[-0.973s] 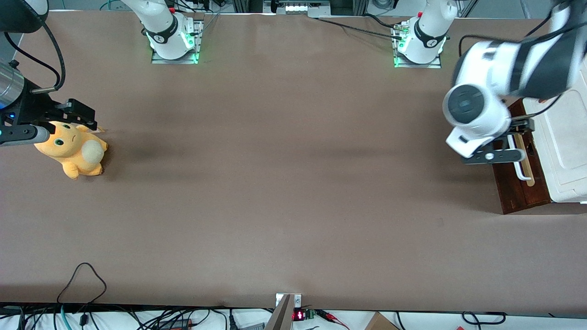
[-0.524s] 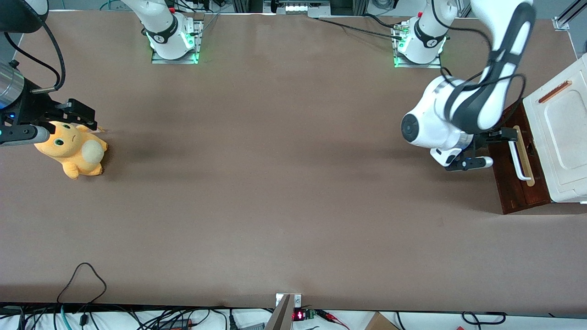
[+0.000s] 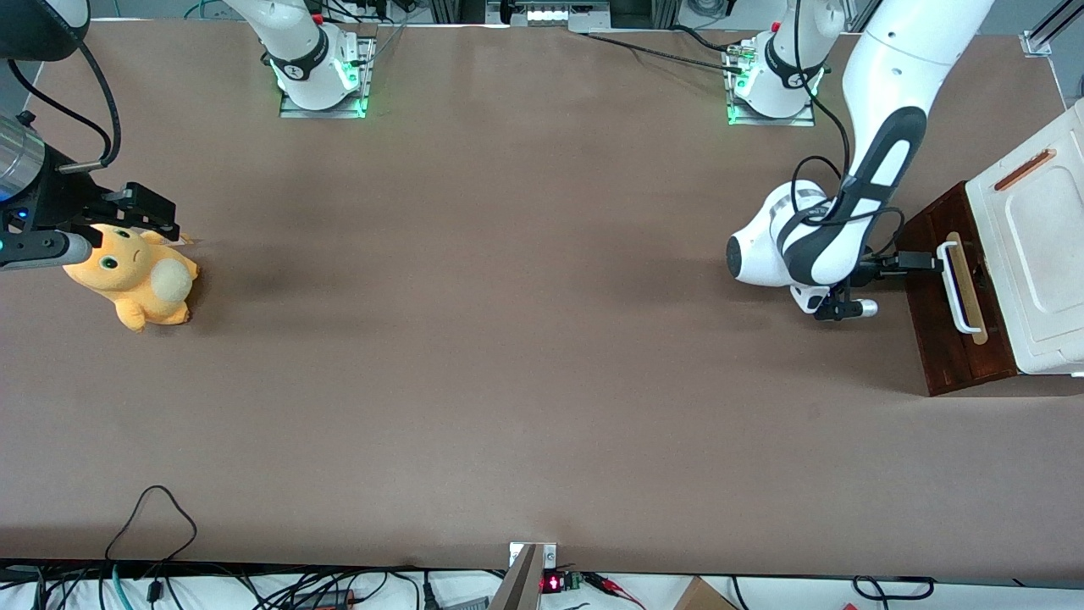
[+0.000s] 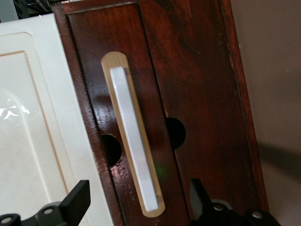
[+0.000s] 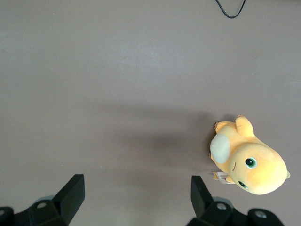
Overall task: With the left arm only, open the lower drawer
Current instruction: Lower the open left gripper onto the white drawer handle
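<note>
While its wrist hides part of the lower drawer (image 3: 940, 339), the end effector (image 4: 138, 200) hangs spread wide before the handle (image 4: 133, 141).

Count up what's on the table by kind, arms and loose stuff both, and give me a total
Robot arms: 2, the working left arm with its gripper open in front of the lower drawer, and the parked arm
Drawer cabinets: 1, with one white handle
Plush toys: 1, the orange one under the parked arm
Total: 4
</note>
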